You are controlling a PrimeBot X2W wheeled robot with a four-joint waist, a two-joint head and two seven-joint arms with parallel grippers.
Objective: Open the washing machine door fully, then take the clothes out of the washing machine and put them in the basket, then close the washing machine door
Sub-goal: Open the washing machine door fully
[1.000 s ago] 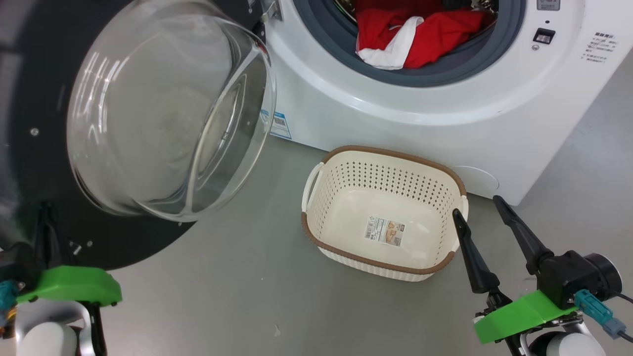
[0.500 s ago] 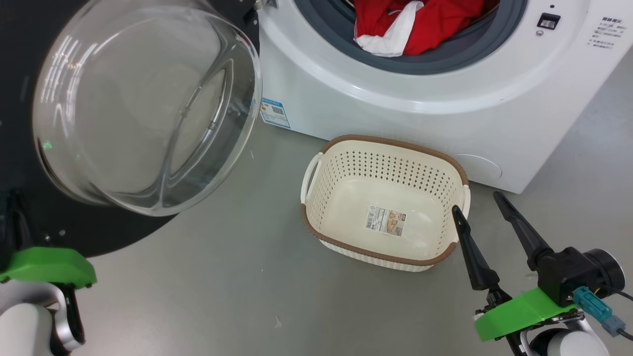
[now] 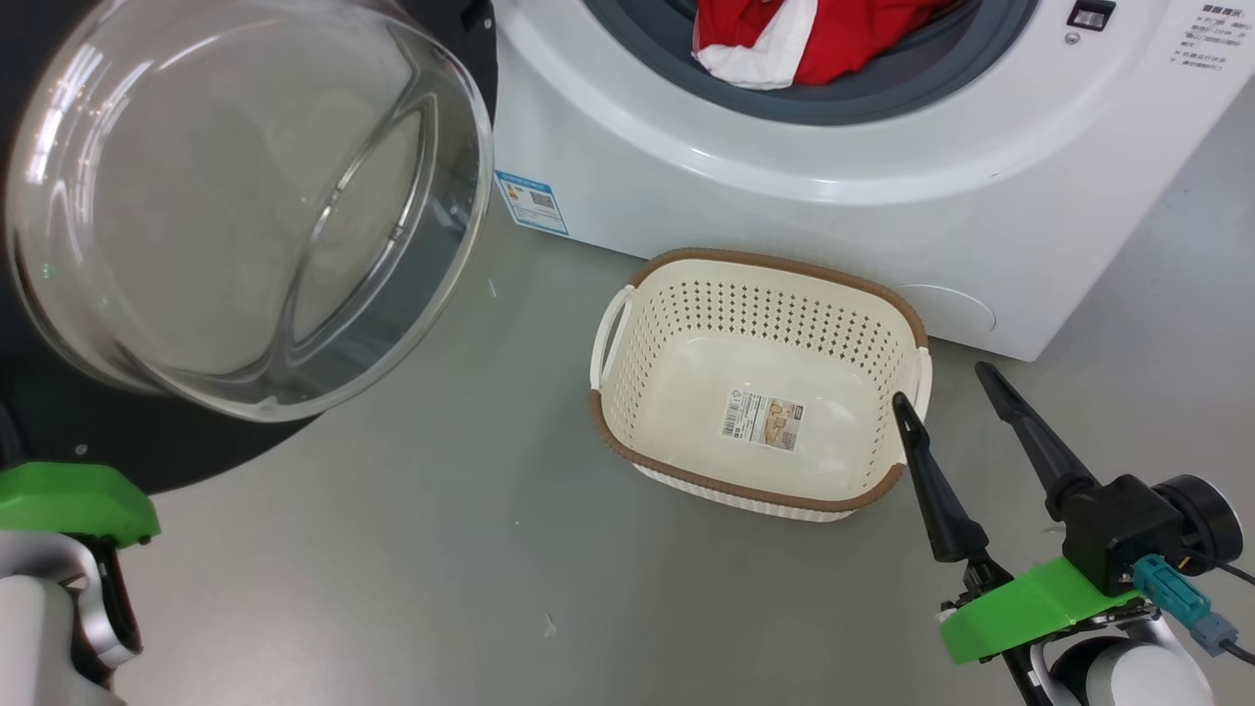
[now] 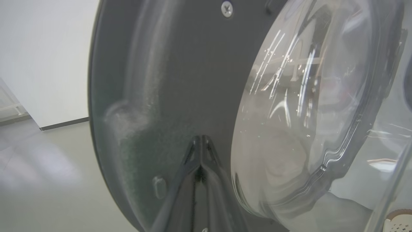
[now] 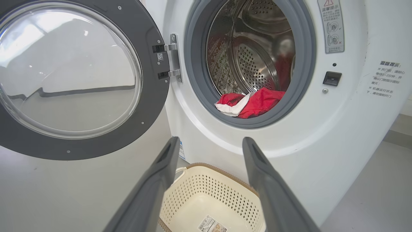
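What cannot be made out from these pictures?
Head view: the clothes, cut off by top edge.
Head view: print on the sticker in the basket, too small.
Right wrist view: printed text on the washing machine, too small.

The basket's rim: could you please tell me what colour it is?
The basket's rim is brown, clearest in the head view.

Bright, even light; shadows on the floor [image 3: 441, 549] are faint and soft. White glare streaks the door [image 4: 289, 96] glass in the left wrist view, which is slightly blurred. Wrist views bulge at the edges.
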